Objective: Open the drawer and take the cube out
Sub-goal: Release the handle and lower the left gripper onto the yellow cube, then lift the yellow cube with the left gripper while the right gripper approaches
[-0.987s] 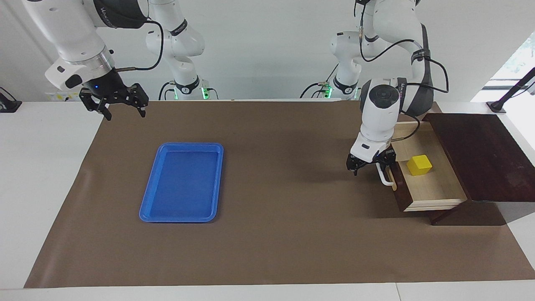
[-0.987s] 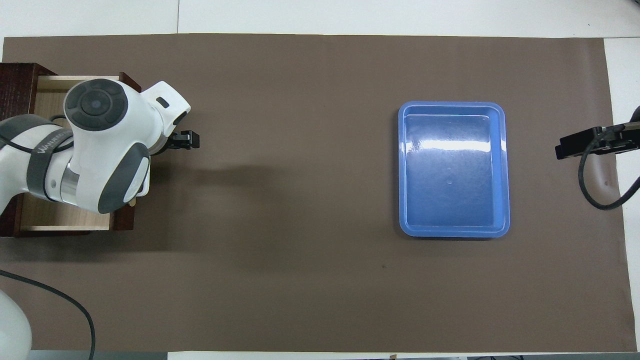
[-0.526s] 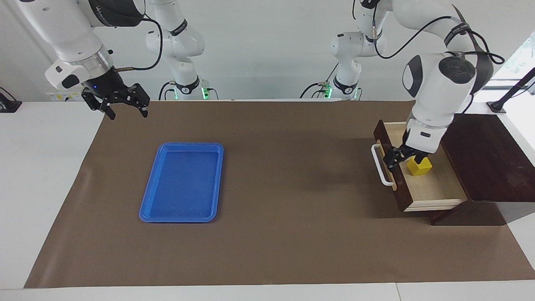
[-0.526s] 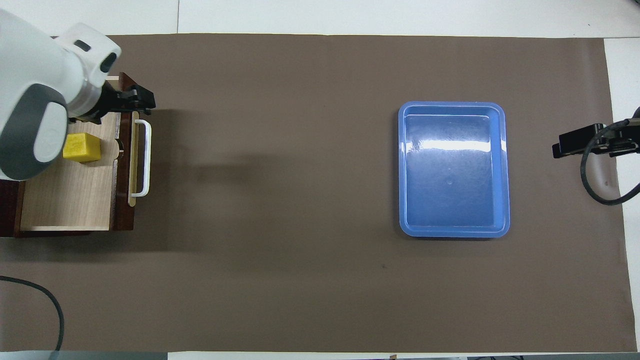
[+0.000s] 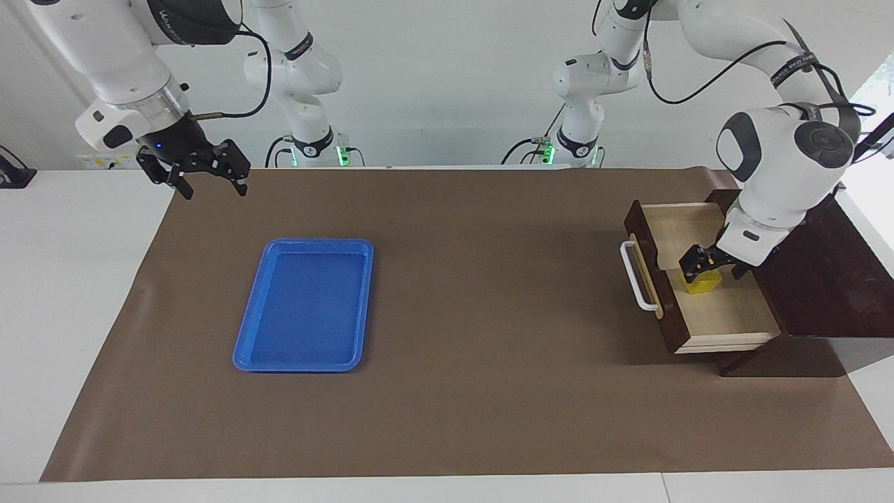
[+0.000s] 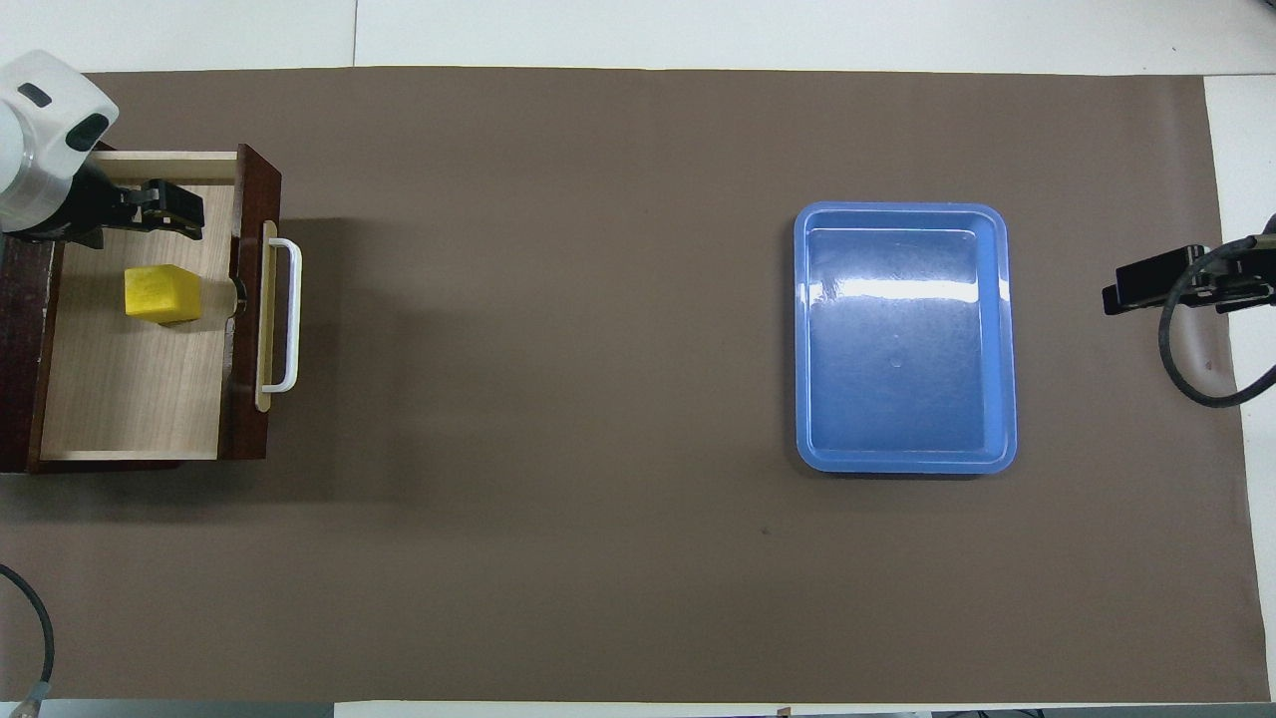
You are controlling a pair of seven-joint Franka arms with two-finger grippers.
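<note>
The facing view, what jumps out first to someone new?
The open drawer at the left arm's end of the table, with the yellow cube inside and the left gripper over it. Next, the blue tray toward the right arm's end, where the right gripper waits, raised.

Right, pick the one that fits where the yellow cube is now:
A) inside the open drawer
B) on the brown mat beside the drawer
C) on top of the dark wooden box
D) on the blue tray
A: the cube sits on the pale floor of the pulled-out drawer, with the left gripper over it; the blue tray holds nothing.
</note>
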